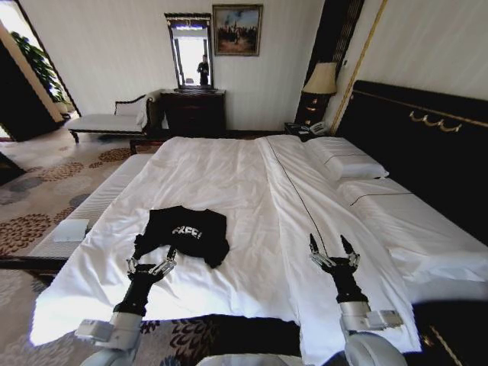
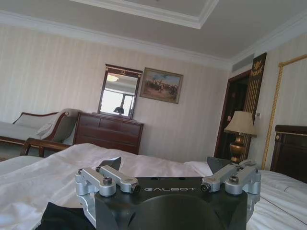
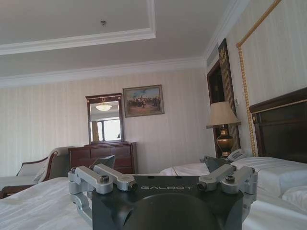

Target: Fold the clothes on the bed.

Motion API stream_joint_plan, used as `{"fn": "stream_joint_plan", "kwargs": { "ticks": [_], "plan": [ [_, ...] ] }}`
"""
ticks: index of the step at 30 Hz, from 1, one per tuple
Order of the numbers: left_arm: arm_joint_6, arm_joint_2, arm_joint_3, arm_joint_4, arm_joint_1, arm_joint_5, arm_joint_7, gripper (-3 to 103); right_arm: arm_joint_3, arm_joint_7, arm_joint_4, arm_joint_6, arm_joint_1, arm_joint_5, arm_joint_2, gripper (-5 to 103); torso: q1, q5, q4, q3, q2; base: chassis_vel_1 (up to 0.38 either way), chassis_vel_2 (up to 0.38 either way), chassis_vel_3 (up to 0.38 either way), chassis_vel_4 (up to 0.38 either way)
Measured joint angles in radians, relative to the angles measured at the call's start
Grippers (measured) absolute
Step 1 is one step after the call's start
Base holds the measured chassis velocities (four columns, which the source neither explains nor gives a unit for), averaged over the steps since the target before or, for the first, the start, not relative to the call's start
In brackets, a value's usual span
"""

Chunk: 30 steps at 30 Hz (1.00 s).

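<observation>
At the far left of the head view, a pale chaise (image 1: 107, 120) stands against the wall, with a dark dresser (image 1: 192, 112) and mirror (image 1: 189, 52) beside it. A small white card or cloth (image 1: 71, 229) lies on the strip beside the bed; what it is cannot be made out.

The bed (image 1: 252, 191) fills the middle, its white cover rumpled. The black T-shirt (image 1: 185, 232) lies on the near left part of the mattress, already doubled into a rough block with white lettering facing up; the letters are partly creased and hard to read. Its near left edge trails down towards the left gripper (image 1: 151, 264), which sits at that hem with fingers spread. Whether a fingertip touches the fabric cannot be told, since the gripper body hides the contact. In the left wrist view, the same gripper (image 2: 163, 165) shows its fingers apart, and a dark scrap of the shirt (image 2: 60, 216) is cut off at the frame's lower edge.

Farther right, the right gripper (image 1: 333, 250) hovers over bare sheet on the bed's near side, towards the pillows, well apart from the shirt, fingers released and holding nothing. The right wrist view shows its fingers (image 3: 104, 161) spread over white linen.

On the right lie two pillows (image 1: 347, 162) before the tall dark headboard (image 1: 427, 141), with a lamp (image 1: 320, 84) in the corner. The bed's near right corner is cut off.
</observation>
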Motion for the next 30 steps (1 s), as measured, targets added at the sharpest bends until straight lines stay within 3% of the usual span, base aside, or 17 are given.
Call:
{"fn": "stream_joint_plan", "kwargs": {
  "ticks": [30],
  "plan": [
    [-0.015, -0.008, 0.013, 0.001, -0.002, 0.005, 0.003, 100, 0.014, 0.022, 0.013, -0.001, -0.012, 0.003, 0.004, 100, 0.000, 0.0000, 0.0000, 0.000, 0.000, 0.023, 0.061, -0.023, -0.056]
  ]
}}
